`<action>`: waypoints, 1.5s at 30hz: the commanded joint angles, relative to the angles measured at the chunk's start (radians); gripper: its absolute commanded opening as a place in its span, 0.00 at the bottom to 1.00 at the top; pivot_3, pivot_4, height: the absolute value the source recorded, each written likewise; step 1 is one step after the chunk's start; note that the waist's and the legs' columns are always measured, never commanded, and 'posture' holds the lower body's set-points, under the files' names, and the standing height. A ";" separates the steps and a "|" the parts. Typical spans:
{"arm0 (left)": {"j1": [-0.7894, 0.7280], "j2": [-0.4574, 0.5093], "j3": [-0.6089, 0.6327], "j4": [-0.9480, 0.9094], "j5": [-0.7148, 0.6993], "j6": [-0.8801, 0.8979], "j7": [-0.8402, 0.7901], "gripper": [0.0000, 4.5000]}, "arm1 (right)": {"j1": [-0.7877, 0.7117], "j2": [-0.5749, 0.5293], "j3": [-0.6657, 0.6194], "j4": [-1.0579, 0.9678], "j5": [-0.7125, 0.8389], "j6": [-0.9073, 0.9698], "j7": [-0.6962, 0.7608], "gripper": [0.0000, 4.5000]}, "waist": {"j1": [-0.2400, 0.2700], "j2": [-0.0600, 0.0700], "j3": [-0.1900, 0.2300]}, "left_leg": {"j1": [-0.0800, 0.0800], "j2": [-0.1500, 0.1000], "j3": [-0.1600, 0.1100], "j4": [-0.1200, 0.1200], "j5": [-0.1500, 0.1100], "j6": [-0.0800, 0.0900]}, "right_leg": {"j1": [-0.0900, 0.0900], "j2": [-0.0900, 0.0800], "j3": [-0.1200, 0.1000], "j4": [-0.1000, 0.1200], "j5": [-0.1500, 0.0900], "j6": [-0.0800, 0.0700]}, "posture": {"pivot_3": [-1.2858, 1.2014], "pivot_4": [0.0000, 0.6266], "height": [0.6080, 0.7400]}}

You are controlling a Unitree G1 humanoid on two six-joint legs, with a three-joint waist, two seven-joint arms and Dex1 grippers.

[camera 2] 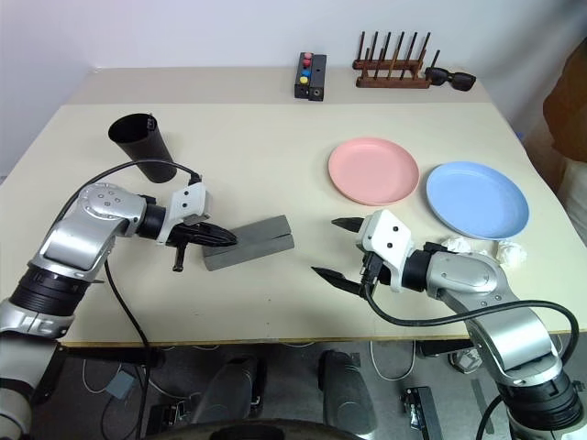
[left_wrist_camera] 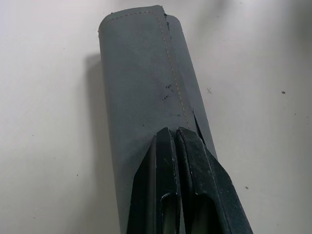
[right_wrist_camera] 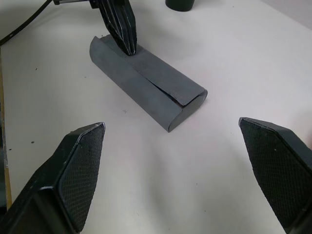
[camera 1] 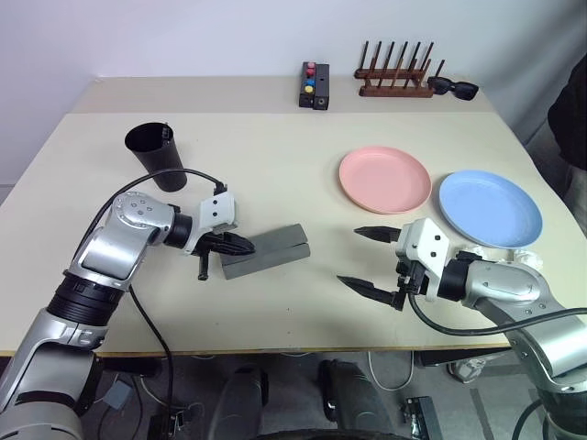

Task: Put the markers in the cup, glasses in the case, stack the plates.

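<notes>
The grey case [camera 1: 271, 249] lies shut at the middle of the table. My left gripper [camera 1: 242, 245] is shut, and its joined tips rest on top of the case's left end [left_wrist_camera: 141, 73]; nothing sits between its fingers [left_wrist_camera: 168, 156]. To the right of the case my right gripper [camera 1: 356, 257] hangs wide open and empty above the table, facing the case [right_wrist_camera: 146, 83]. At the back left stands the black cup [camera 1: 156, 156], with a thin dark end poking above its rim. The pink plate [camera 1: 385, 179] and the blue plate [camera 1: 490, 208] lie side by side, apart. The glasses and markers are hidden.
At the table's back edge are a wooden peg rack [camera 1: 394, 78], a black box with coloured buttons [camera 1: 314, 84] and black sunglasses [camera 1: 454, 88]. Crumpled white paper [camera 1: 527, 258] lies by the blue plate. A person's sleeve [camera 1: 573, 110] shows at the far right.
</notes>
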 commanded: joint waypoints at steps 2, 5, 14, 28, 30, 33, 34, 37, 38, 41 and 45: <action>0.009 -0.018 0.037 -0.020 -0.062 0.037 0.008 0.02 | -0.012 -0.004 -0.015 -0.005 -0.001 -0.017 0.005 1.00 | 0.001 0.000 0.000 | 0.000 0.000 0.000 0.000 0.000 0.000 | 0.000 0.000 0.000 0.000 0.000 0.000 | 0.52 0.24 0.96; -0.013 -0.027 0.080 -0.032 -0.112 0.052 0.010 0.02 | -0.020 -0.010 -0.026 0.014 -0.013 -0.025 0.004 1.00 | 0.001 0.000 0.000 | 0.000 0.000 0.000 0.000 0.000 0.000 | 0.000 0.000 0.000 0.000 0.000 0.000 | 0.52 0.24 0.96; 0.028 -0.094 0.203 -0.185 -0.350 0.235 0.081 0.02 | -0.132 -0.036 0.007 0.250 -0.274 -0.145 -0.110 1.00 | -0.003 0.000 0.000 | 0.000 0.000 0.001 0.000 0.000 0.000 | 0.000 -0.001 0.000 0.000 0.000 0.000 | 0.52 0.24 0.96; 0.122 -0.119 0.196 -0.292 -0.415 0.270 0.204 0.02 | -0.323 -0.022 0.125 0.749 -0.550 -0.500 -0.136 1.00 | -0.004 0.000 0.000 | 0.000 0.000 0.002 -0.001 0.000 0.000 | -0.001 0.000 0.001 0.000 0.000 0.000 | 0.52 0.24 0.96; 0.126 -0.119 0.196 -0.297 -0.419 0.274 0.214 0.02 | -0.331 -0.023 0.123 0.776 -0.558 -0.525 -0.135 1.00 | -0.004 0.000 0.000 | 0.000 0.000 0.002 -0.001 0.000 0.000 | -0.001 -0.001 0.001 0.000 0.001 0.000 | 0.52 0.24 0.96; 0.137 -0.117 0.196 -0.306 -0.426 0.273 0.226 0.02 | -0.332 -0.034 0.108 0.793 -0.554 -0.545 -0.125 1.00 | -0.004 0.000 0.000 | 0.000 0.000 0.001 -0.001 0.000 0.000 | -0.001 -0.001 0.001 0.000 0.001 0.000 | 0.52 0.24 0.96; 0.140 -0.117 0.196 -0.308 -0.428 0.272 0.230 0.02 | -0.329 -0.041 0.103 0.798 -0.555 -0.546 -0.123 1.00 | -0.004 0.000 0.000 | 0.000 0.000 0.001 -0.001 0.000 0.000 | -0.001 0.000 0.001 0.000 0.001 0.000 | 0.52 0.24 0.96; 0.146 -0.117 0.193 -0.315 -0.434 0.271 0.239 0.02 | -0.315 -0.061 0.078 0.803 -0.548 -0.520 -0.125 1.00 | -0.004 0.000 0.000 | 0.000 0.000 0.001 -0.001 0.000 0.000 | -0.001 -0.001 0.001 0.000 0.001 0.000 | 0.52 0.24 0.96; 0.146 -0.117 0.193 -0.316 -0.437 0.271 0.242 0.02 | -0.308 -0.068 0.057 0.800 -0.536 -0.493 -0.129 1.00 | -0.003 0.000 0.000 | 0.000 0.000 0.001 -0.001 0.000 0.000 | -0.001 -0.001 0.001 0.000 0.001 0.000 | 0.52 0.24 0.96; 0.143 -0.118 0.191 -0.312 -0.443 0.268 0.250 0.02 | -0.288 -0.086 0.001 0.801 -0.513 -0.430 -0.135 1.00 | 0.001 0.000 0.000 | 0.000 -0.001 0.001 -0.001 0.000 0.000 | -0.001 -0.001 0.001 0.000 0.001 0.000 | 0.52 0.24 0.96; 0.132 -0.126 0.177 -0.300 -0.441 0.259 0.252 0.02 | -0.270 -0.111 -0.023 0.844 -0.550 -0.385 -0.164 1.00 | -0.002 0.000 0.000 | 0.000 -0.001 0.002 -0.001 0.000 0.000 | -0.001 -0.001 0.001 0.000 0.001 0.000 | 0.52 0.24 0.96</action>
